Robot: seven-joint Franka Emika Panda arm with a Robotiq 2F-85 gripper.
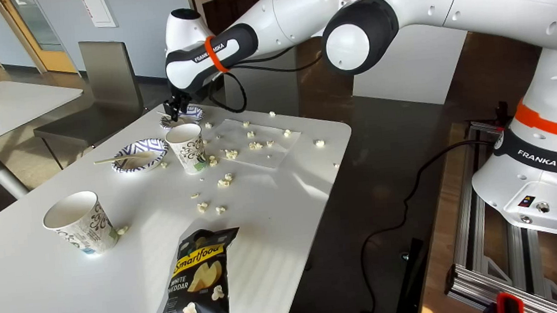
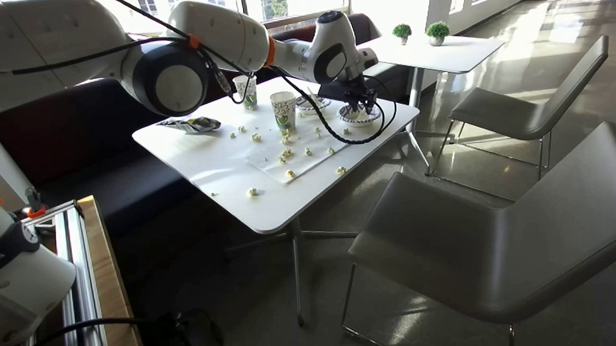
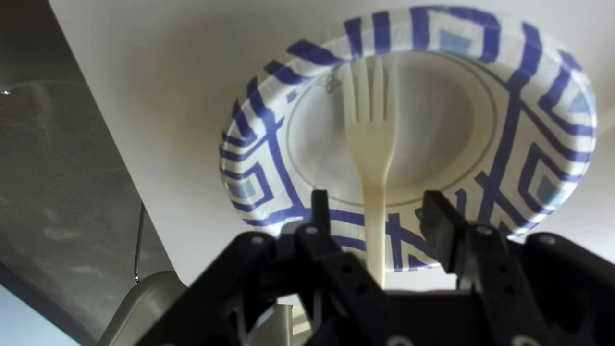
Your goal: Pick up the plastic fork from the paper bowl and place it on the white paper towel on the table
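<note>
Plastic fork (image 3: 372, 158) lies in a blue-patterned paper bowl (image 3: 533, 110), handle crossing the rim. In the wrist view, the end effector (image 3: 377, 199) has parted jaws flanking that handle, gripping nothing. Likely light, slick, slightly bendy; best pinched mid-handle.

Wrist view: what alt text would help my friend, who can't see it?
A pale plastic fork lies in a blue-and-white paper bowl, its handle extending past the rim. A black robot gripper appears open, a finger either side of the handle. The bowl sits on a white table.
</note>
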